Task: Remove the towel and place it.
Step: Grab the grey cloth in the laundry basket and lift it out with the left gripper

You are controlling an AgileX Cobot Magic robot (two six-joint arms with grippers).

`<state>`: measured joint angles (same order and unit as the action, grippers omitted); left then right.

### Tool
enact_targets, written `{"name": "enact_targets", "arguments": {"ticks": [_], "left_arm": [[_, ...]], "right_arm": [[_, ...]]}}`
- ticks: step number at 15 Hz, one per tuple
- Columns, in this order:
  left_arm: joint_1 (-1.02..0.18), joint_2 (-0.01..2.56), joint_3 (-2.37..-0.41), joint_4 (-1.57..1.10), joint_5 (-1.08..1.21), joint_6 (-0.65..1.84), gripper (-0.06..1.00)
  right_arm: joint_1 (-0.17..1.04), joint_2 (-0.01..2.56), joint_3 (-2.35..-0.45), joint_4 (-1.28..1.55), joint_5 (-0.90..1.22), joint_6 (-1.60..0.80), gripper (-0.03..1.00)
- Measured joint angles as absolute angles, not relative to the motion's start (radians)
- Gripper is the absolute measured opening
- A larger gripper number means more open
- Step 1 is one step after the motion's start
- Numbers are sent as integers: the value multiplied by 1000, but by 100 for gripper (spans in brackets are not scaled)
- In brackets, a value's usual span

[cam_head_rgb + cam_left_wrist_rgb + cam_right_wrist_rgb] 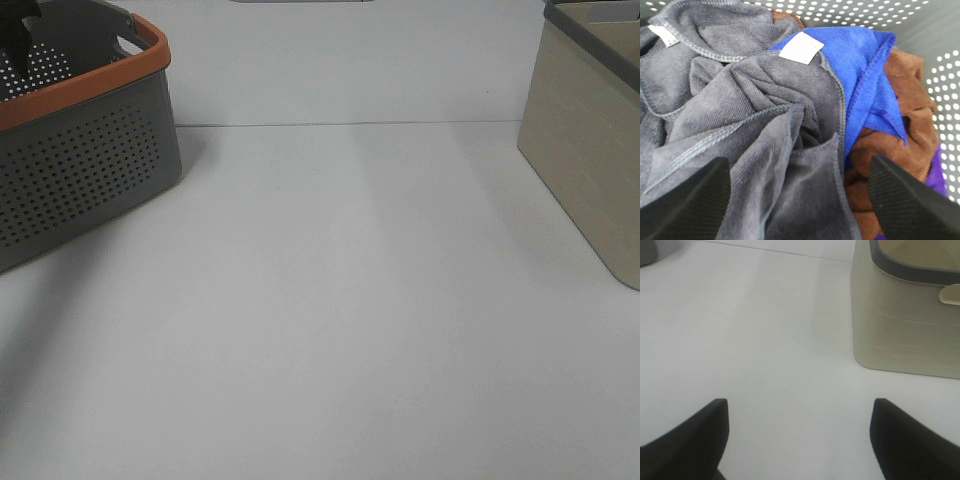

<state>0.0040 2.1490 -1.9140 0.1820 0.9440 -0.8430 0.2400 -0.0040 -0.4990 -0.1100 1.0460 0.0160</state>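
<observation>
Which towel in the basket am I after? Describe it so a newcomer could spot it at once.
Find the grey, orange-rimmed basket on the left of the table. In its heap of cloths, the towel is the crumpled charcoal one on top. Unlike the blue cloth and brown cloth beside it, it is dark grey, with a square white tag at one corner.

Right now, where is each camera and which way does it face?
Exterior high: high up, looking down on white table, grey basket left, beige bin right; dark arm part above basket.
Left wrist: inside basket, facing charcoal towel; open left pincer shows.
Right wrist: over table, facing bin; open right pincer shows.
Shared: the bin, in exterior high and right wrist.
</observation>
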Motion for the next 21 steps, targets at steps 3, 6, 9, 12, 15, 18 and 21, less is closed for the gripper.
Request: {"name": "enact_targets", "arguments": {"ticks": [3,6,9,12,15,18,21], "left_arm": [[4,2191,-1934,209,941,-874,70],[4,2221,-1937,216,898,-900,66],[4,2230,-1937,232,883,-901,42],[4,2230,-1937,241,876,-881,1],[4,2231,-1937,204,866,-874,0],[4,2200,-1937,152,836,-869,0],[4,2078,-1937,145,769,-793,0]], "right_arm": [[240,-4,-499,-110,1046,16,76],[240,-4,-499,-110,1046,16,76],[240,-4,-499,-110,1046,16,76],[240,-4,-499,-110,1046,16,76],[240,-4,-499,-110,1046,16,76],[240,-4,-499,-110,1046,16,76],[240,-4,-499,-110,1046,16,76]]}}
